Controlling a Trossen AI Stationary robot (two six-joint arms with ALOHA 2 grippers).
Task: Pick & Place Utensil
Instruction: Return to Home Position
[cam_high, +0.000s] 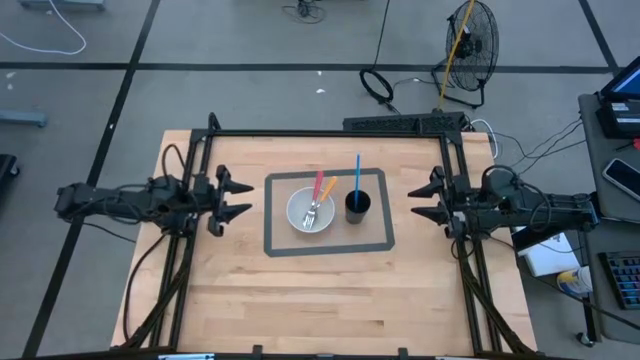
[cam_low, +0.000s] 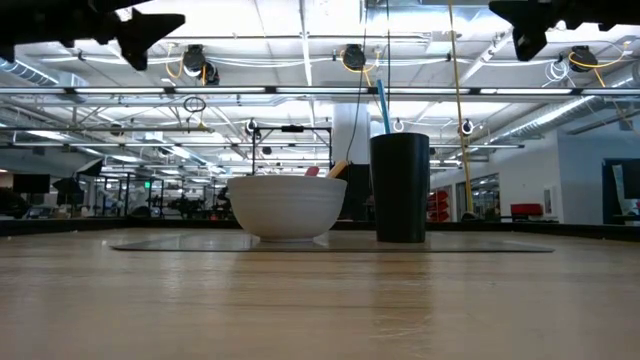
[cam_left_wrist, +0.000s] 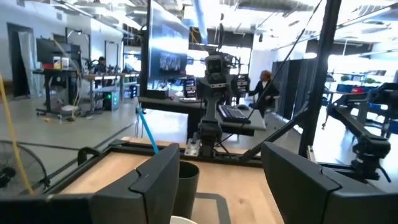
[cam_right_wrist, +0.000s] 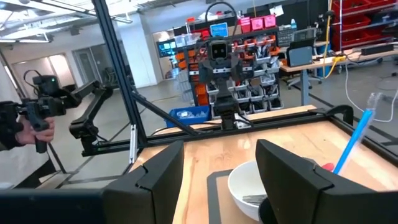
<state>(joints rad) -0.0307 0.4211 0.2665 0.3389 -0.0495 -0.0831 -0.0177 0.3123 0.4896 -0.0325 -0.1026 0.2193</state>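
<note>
Both arms hang clear of the setting, one on each side of the white bowl (cam_high: 311, 211), which sits on the grey-bordered table mat (cam_high: 330, 249) in the middle of the counter (cam_high: 300, 300). The left gripper (cam_high: 248, 198) is to the bowl's left, just outside the mat's edge, its fingers spread wide with nothing between them. The right gripper (cam_high: 413, 203) faces it from the bowl's right, out past the black cup (cam_high: 357, 206), equally wide and empty.

The pink fork (cam_high: 318, 188) lies in the bowl with its handle propped on the rim, beside an orange-handled utensil (cam_high: 328, 190). The cup stands just beside the bowl on its right. The blue straw (cam_high: 358, 172) stands in it, nearly upright, tipping slightly toward the bowl.

The bowl is nearer the left gripper and the cup nearer the right, and both are apart from either. From table height the grippers ride well above the bowl.

I judge there is nothing left to pick. Going home only asks each arm to draw away from the bowl on its own side, with nothing in its path.
</note>
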